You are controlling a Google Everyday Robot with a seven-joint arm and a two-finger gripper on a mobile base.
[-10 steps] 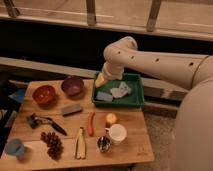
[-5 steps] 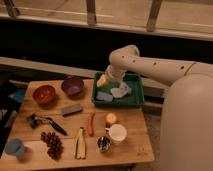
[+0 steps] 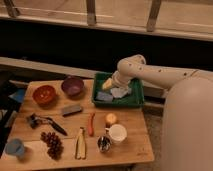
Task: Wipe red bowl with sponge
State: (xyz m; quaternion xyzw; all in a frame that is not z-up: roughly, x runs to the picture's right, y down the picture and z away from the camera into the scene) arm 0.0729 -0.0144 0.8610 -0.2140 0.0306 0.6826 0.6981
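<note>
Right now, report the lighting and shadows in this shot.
Camera view: warm, dim light on the wooden table; camera view: dark band behind it; camera view: the gripper, over the green tray near the sponge, and the red bowl are lit.

On the wooden table [image 3: 135, 150], a purple bowl [image 3: 73, 86] sits at 12 o'clock and a green tray [image 3: 136, 97] at 2 o'clock. A dark grey block [image 3: 72, 109] lies near the centre. Grapes [image 3: 52, 144] and a blue cup [image 3: 15, 147] lie toward 8 o'clock, a banana [image 3: 80, 144] at 6 and a white cup [image 3: 118, 134] at 4.
</note>
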